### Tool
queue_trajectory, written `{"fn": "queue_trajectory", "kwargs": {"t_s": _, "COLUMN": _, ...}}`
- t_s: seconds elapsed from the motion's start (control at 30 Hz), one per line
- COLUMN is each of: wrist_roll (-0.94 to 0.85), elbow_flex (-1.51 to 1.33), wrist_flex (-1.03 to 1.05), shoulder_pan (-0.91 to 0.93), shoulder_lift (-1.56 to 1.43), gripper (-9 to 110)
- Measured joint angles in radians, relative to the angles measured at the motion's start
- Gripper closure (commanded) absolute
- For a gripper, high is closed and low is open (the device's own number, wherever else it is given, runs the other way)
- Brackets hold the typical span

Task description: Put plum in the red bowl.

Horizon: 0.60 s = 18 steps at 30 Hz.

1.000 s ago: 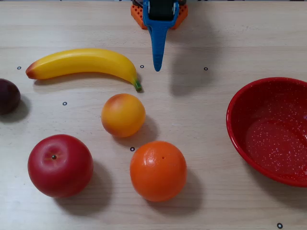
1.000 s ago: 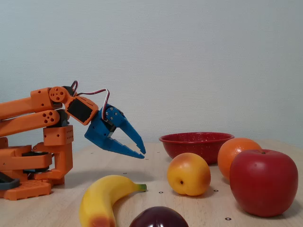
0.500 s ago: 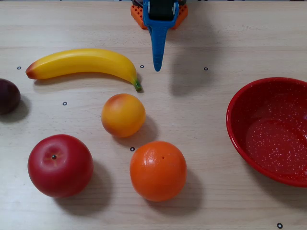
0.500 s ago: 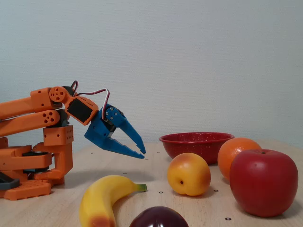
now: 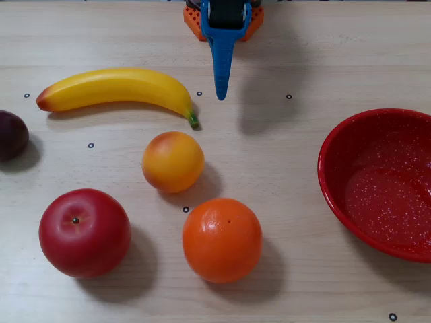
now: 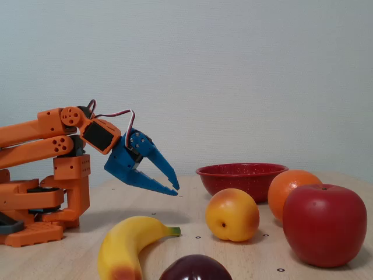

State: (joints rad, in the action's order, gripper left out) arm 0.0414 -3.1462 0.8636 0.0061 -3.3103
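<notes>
**A:** How far along are you sitting with this one?

**B:** You are sitting at the very start, as I judge it. The plum (image 5: 11, 134) is lying on the table (image 5: 303, 60), at the far left edge of the overhead view, well apart from the red bowl (image 5: 337, 195), which is sitting at the right edge and holding nothing.

**A:** And the end effector?

**B:** Your end effector (image 6: 174, 188) is hanging above the table close to the arm's base, with its two blue fingers standing a little apart and nothing between them. In the overhead view it (image 5: 220, 94) is pointing down just beside the stem end of the banana (image 5: 114, 89).

**A:** So what is remaining?

**B:** Everything, by my reading: you are looking at a reach to the plum, a grasp, a carry and a release. Taking the plum as your mark, the banana is lying just above and to its right, the apple (image 5: 84, 232) below and to its right, and the peach (image 5: 172, 161) and orange (image 5: 221, 239) are standing between it and the bowl, so I judge a raised carry is going to be the safer one.
</notes>
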Motion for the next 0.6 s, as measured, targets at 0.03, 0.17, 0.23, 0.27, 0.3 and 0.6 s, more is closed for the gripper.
{"fn": "queue_trajectory", "kwargs": {"t_s": 0.03, "wrist_roll": 0.0, "elbow_flex": 0.0, "wrist_flex": 0.0, "shoulder_pan": 0.0, "shoulder_lift": 0.0, "gripper": 102}}
{"fn": "queue_trajectory", "kwargs": {"t_s": 0.17, "wrist_roll": -0.012, "elbow_flex": 0.0, "wrist_flex": 0.0, "shoulder_pan": 0.0, "shoulder_lift": 0.0, "gripper": 102}}
{"fn": "queue_trajectory", "kwargs": {"t_s": 0.23, "wrist_roll": -0.012, "elbow_flex": 0.0, "wrist_flex": 0.0, "shoulder_pan": 0.0, "shoulder_lift": 0.0, "gripper": 102}}
{"fn": "queue_trajectory", "kwargs": {"t_s": 0.27, "wrist_roll": -0.012, "elbow_flex": 0.0, "wrist_flex": 0.0, "shoulder_pan": 0.0, "shoulder_lift": 0.0, "gripper": 102}}
{"fn": "queue_trajectory", "kwargs": {"t_s": 0.3, "wrist_roll": -0.012, "elbow_flex": 0.0, "wrist_flex": 0.0, "shoulder_pan": 0.0, "shoulder_lift": 0.0, "gripper": 102}}
{"fn": "queue_trajectory", "kwargs": {"t_s": 0.6, "wrist_roll": -0.012, "elbow_flex": 0.0, "wrist_flex": 0.0, "shoulder_pan": 0.0, "shoulder_lift": 0.0, "gripper": 102}}
